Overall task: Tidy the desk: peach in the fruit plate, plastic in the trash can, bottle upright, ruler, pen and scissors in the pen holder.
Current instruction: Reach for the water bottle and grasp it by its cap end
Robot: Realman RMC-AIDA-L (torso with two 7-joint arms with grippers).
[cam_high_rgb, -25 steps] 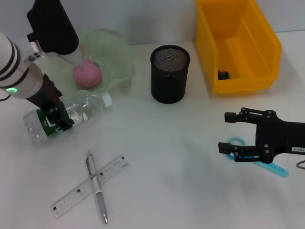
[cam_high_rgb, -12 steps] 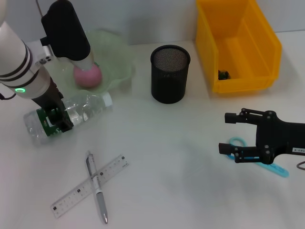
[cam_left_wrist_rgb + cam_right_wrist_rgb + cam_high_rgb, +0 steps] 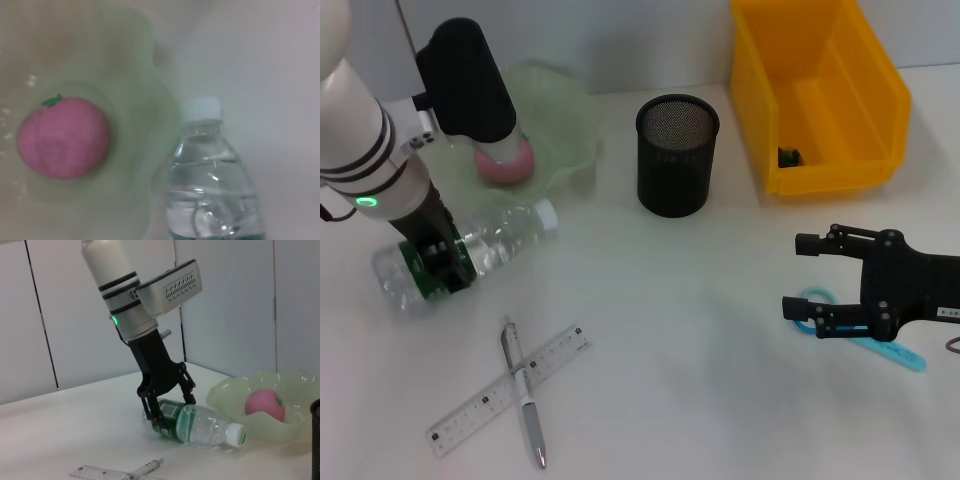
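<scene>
Bottle (image 3: 470,250) lies on its side on the desk (image 3: 670,320) at the left, white cap pointing right, just near of the fruit plate (image 3: 560,130). The left gripper (image 3: 438,262) is down over the bottle's labelled base end, its fingers straddling the body; the right wrist view shows them either side of the green label, though firm contact cannot be confirmed. The peach (image 3: 505,165) rests inside the fruit plate. The pen holder (image 3: 677,155) stands upright at centre far, with the yellow bin (image 3: 820,100) to its right. The pen (image 3: 523,392) and ruler (image 3: 508,389) lie crossed on the near left of the desk. The right gripper (image 3: 805,275) hovers at the right with its fingers spread apart, positioned over the scissors (image 3: 860,335), whose light-blue handle shows beneath it.
</scene>
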